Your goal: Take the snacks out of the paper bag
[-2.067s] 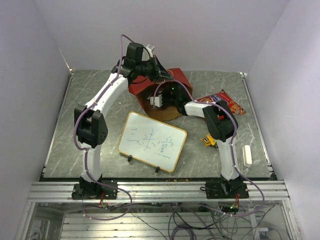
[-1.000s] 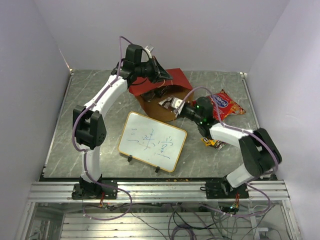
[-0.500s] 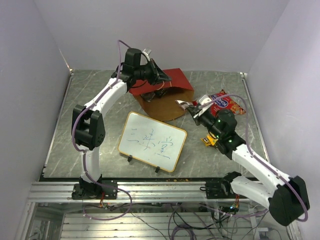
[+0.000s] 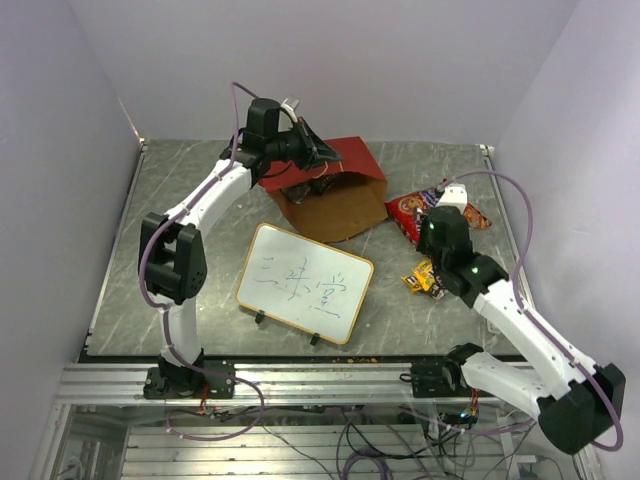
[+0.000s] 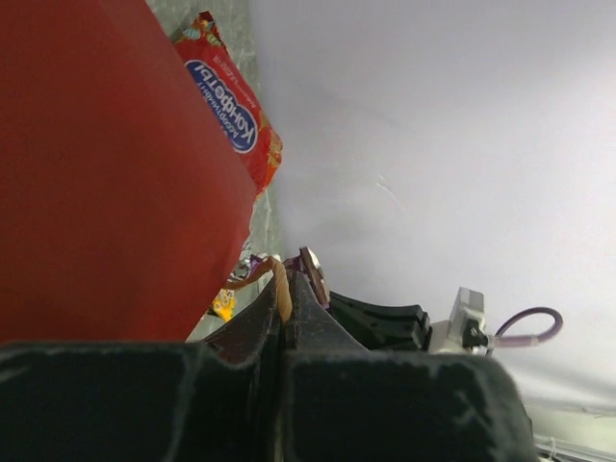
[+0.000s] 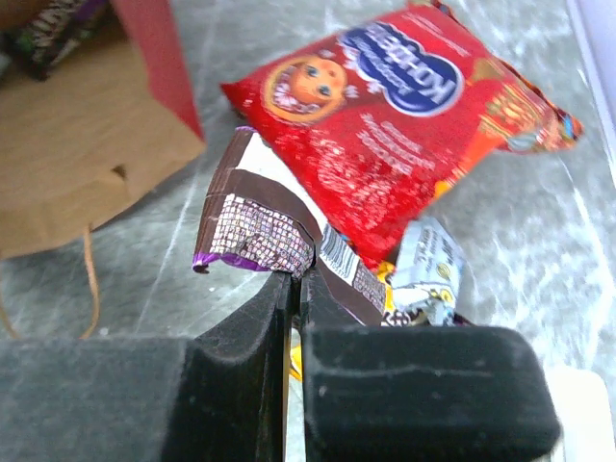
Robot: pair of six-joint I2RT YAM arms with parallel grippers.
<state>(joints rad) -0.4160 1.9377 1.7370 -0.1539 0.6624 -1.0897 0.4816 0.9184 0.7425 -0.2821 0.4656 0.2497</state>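
The paper bag (image 4: 340, 195), red outside and brown inside, lies on its side at the back middle. My left gripper (image 4: 318, 155) is shut on its string handle (image 5: 279, 285), beside the bag's red wall (image 5: 106, 173). To the right of the bag's mouth, my right gripper (image 6: 296, 279) is shut on a brown and purple candy packet (image 6: 274, 221) and holds it above the table. The red chip bag (image 6: 404, 125) lies just beyond, with a silver packet (image 6: 423, 265) beside it. Small packets (image 4: 420, 280) lie on the table. Another snack (image 6: 48, 24) shows inside the bag's mouth.
A gold-framed whiteboard (image 4: 305, 283) with writing lies front of centre, near the bag's mouth. The bag's second string handle (image 6: 89, 279) trails on the grey table (image 4: 180, 250). Lilac walls close in the left, back and right sides.
My right arm has pulled out of the bag's mouth with the brown packet and swung right, up to the chip bag. The left gripper keeps its hold on the handle.
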